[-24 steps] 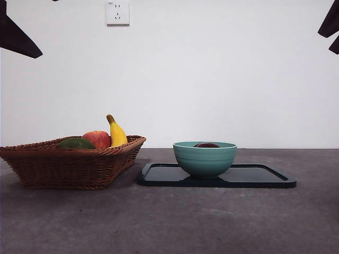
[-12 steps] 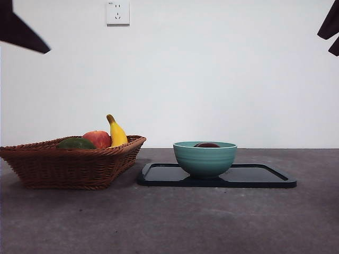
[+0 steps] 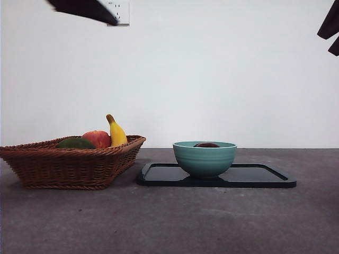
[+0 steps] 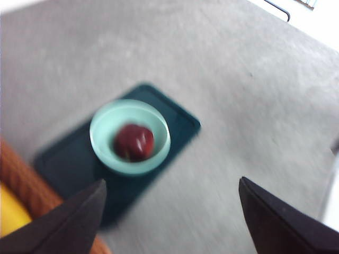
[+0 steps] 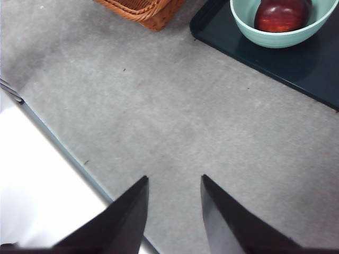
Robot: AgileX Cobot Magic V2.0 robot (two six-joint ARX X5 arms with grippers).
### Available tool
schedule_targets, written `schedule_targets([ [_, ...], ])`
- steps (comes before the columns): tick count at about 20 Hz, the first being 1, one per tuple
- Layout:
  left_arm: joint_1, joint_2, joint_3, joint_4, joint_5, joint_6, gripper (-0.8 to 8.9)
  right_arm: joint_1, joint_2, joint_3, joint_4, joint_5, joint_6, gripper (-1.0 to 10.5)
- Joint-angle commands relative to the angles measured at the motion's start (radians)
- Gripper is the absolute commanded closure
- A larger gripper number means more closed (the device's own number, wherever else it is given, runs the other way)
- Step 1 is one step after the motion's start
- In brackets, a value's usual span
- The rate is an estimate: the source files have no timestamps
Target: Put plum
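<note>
Plum [image 3: 207,145]: I see it inside the teal bowl [image 3: 204,159], center frame.
Left pincer [image 4: 172,211]: released, high up, left of the bowl.
Right pincer [image 5: 174,185]: released, over bare desk [image 5: 175,121].

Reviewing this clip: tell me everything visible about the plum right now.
The glossy dark maroon plum is rounded and smooth, with bright highlights on its skin. It lies inside the ribbed teal ceramic bowl, which stands on the flat dark rectangular tray. From the front only its top shows above the bowl's rim. No gripper touches it; both arms are raised well away.
</note>
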Motion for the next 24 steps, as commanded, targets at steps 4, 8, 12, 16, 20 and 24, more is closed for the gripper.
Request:
schedule_targets([
  [4,-0.04,0.296,0.282,0.011,-0.019,0.026,4.08,0.006,0.003,0.002,0.008,-0.037,-0.005,7.9],
  [8,-0.068,0.476,0.401,0.011,-0.042,0.051,4.08,0.006,0.003,0.002,0.008,-0.037,-0.005,7.9],
  [12,-0.094,0.597,0.442,0.013,-0.074,0.116,4.08,0.006,0.003,0.002,0.002,-0.037,-0.005,7.9],
  [16,-0.114,0.682,0.443,0.042,-0.078,0.167,4.08,0.006,0.003,0.002,0.001,-0.037,-0.005,7.9],
  [20,-0.132,0.755,0.444,0.108,-0.078,0.189,4.08,0.006,0.003,0.002,-0.014,-0.038,-0.004,7.9],
  [24,-0.142,0.818,0.444,0.142,-0.079,0.193,4.08,0.006,0.003,0.002,-0.05,-0.037,-0.005,7.9],
])
